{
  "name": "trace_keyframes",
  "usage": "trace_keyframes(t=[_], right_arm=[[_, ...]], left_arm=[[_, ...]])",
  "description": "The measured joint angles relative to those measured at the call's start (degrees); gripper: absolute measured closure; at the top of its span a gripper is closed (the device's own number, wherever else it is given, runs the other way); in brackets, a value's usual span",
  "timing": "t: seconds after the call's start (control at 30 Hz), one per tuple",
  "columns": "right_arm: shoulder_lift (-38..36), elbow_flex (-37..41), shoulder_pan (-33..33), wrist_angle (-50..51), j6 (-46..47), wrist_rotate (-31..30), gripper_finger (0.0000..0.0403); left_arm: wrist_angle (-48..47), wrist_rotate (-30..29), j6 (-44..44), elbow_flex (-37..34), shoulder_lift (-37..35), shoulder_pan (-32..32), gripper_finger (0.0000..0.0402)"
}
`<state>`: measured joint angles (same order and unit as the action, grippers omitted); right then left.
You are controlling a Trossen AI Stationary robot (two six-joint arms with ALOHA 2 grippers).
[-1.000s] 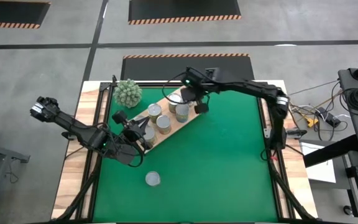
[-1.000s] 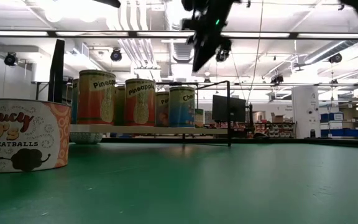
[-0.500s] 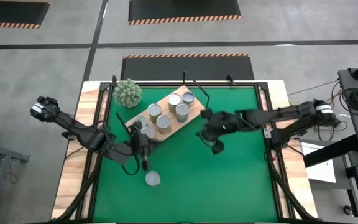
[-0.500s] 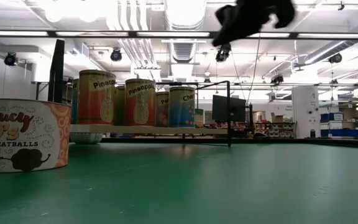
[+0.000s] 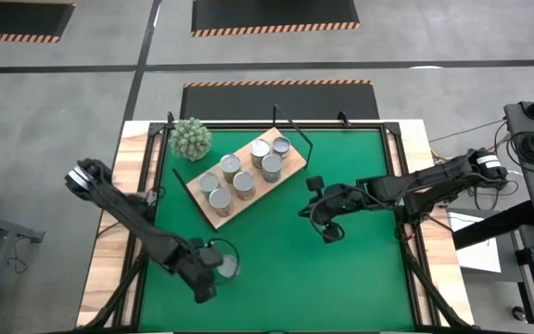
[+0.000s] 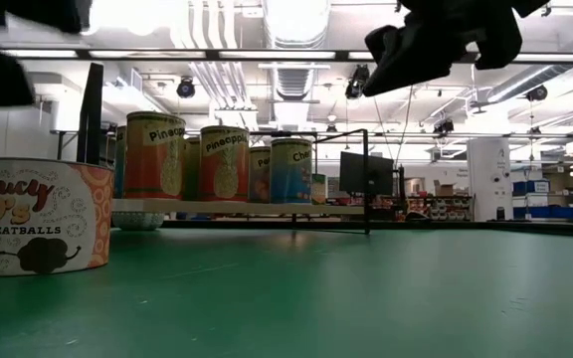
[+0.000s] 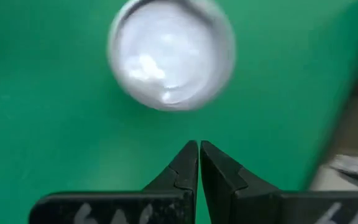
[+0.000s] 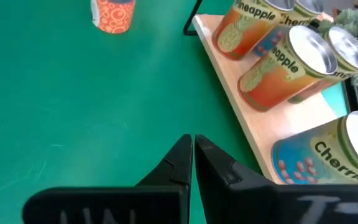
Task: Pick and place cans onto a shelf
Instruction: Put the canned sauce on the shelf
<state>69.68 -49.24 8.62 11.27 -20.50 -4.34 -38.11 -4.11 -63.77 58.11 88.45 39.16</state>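
**Now seven cans up, one on the mat**

Altogether eight cans show in the high view. Seven of them stand upright on the shelf [image 5: 245, 181], the light wooden board that lies slantwise on the far left part of the green desk [image 5: 360, 269]. The seven are a pair at the far end [image 5: 271, 147], three in the middle stretch [image 5: 248, 173] and a pair at the near end [image 5: 219, 200]. A thin black wire frame [image 5: 290, 130] rises at the shelf's far end. The eighth, a lone can [image 5: 227, 267], stands on the mat near the front left, well apart from the shelf; in the low view its orange and white label [image 6: 36, 216] fills the left side.

Two arms are at work. The left hand [image 5: 207, 271] hangs just beside the lone can, above it, its two fingers [image 7: 185, 163] pressed together and holding nothing; the left wrist view looks straight down on that can's silver top [image 7: 171, 53]. The right hand [image 5: 327, 226] hovers over bare mat to the right of the shelf, its fingers [image 8: 180, 155] likewise closed tight on nothing.

One spiky green ball plant [image 5: 191, 138] sits at the far left corner, just beside the shelf.
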Motion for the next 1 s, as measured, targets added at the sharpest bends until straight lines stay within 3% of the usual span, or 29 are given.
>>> trace_keyframes(t=[0.13, 0.23, 0.33, 0.4, 0.53, 0.83, 1.0], right_arm=[[0.43, 0.01, 0.0, -1.45, -0.95, -0.29, 0.0394], [0.43, 0.0, 0.0, -1.36, -0.93, -0.31, 0.0394], [0.41, 0.0, 0.0, -1.28, -0.93, -0.33, 0.0394], [0.43, 0.0, 0.0, -1.14, -0.19, -0.32, 0.0394], [0.42, 0.0, 0.02, 1.67, 2.8, -0.27, 0.0394], [-1.11, 0.01, 1.65, 13.97, 8.84, -0.28, 0.0394], [-1.18, 0.73, 3.09, 12.14, 9.47, -0.2, 0.0394]], left_arm=[[0.61, -4.1, -0.21, 0.02, 4.79, -1.09, 0.0402], [3.71, -12.88, 2.03, 0.6, 7.63, -3.22, 0.0402], [18.88, -22.5, 15.82, 2.59, 8.93, -5.51, 0.0402], [25.63, -22.95, 27.1, 4.32, 9.18, -6.42, 0.0402], [23.42, -24.19, 36.44, 7.83, 9.7, -7.59, 0.0402], [22.52, -26.29, 40.81, 7.38, 9.61, -8.11, 0.0402], [22.58, -29.68, 41.02, 6.97, 9.61, -8.31, 0.0402]])
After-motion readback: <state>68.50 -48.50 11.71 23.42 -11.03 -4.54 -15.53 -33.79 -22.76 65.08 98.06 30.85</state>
